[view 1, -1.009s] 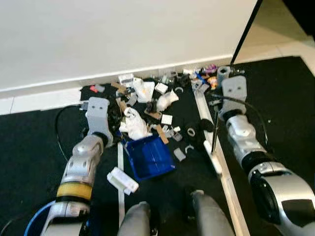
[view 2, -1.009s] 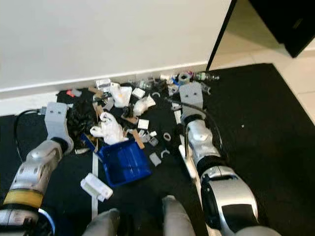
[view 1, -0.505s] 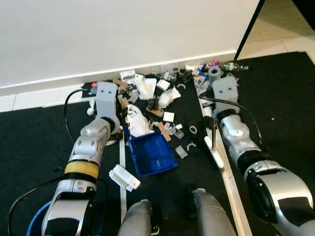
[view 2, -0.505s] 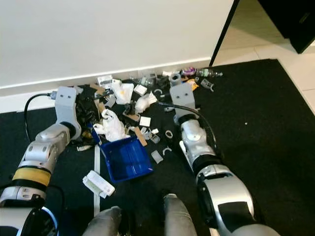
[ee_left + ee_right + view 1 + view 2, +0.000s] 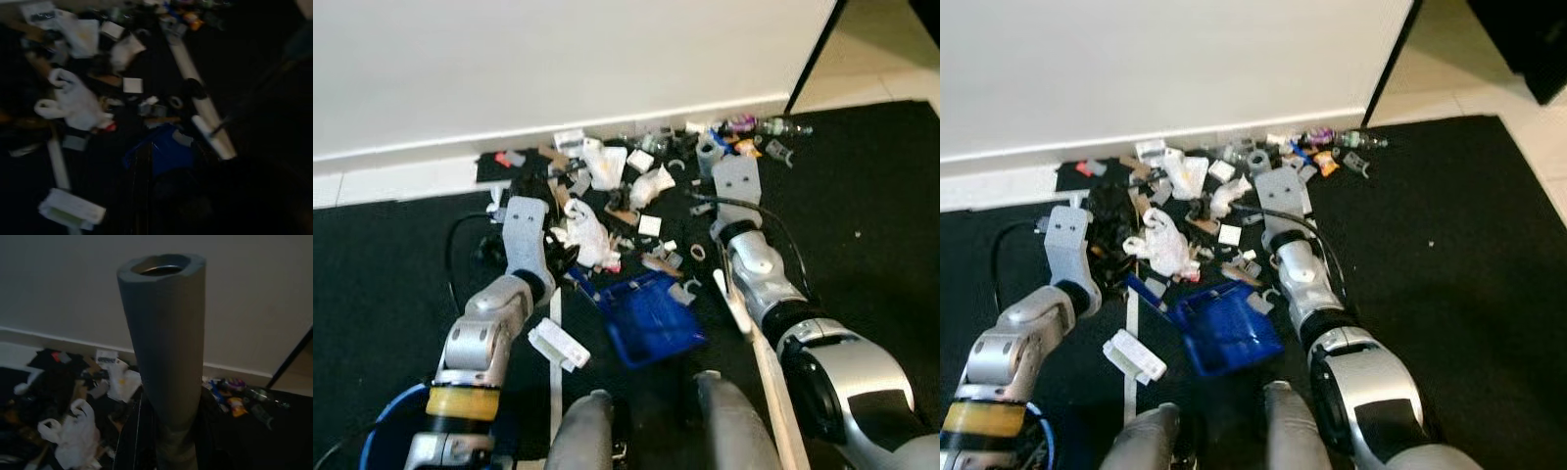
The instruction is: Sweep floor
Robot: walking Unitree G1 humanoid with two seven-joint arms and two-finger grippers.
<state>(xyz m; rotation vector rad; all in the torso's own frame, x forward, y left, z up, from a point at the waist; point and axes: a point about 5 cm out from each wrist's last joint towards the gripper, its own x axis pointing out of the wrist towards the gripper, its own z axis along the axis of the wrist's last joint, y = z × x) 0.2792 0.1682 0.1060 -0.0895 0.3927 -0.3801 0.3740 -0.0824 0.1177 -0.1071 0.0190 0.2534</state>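
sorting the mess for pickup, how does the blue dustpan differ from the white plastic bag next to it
The blue dustpan is rigid, deep blue and boxy, lying tipped near the robot's feet. The white plastic bag is soft, crumpled and knotted, lying farther out, inside the litter heap by the wall. The dustpan looks larger than the bag. Both lie on the black carpet, between the two arms.

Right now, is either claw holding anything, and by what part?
The right claw grips the grey broom handle near its top end. The left claw appears to hold the blue dustpan by its handle; that grip is too dark to confirm.
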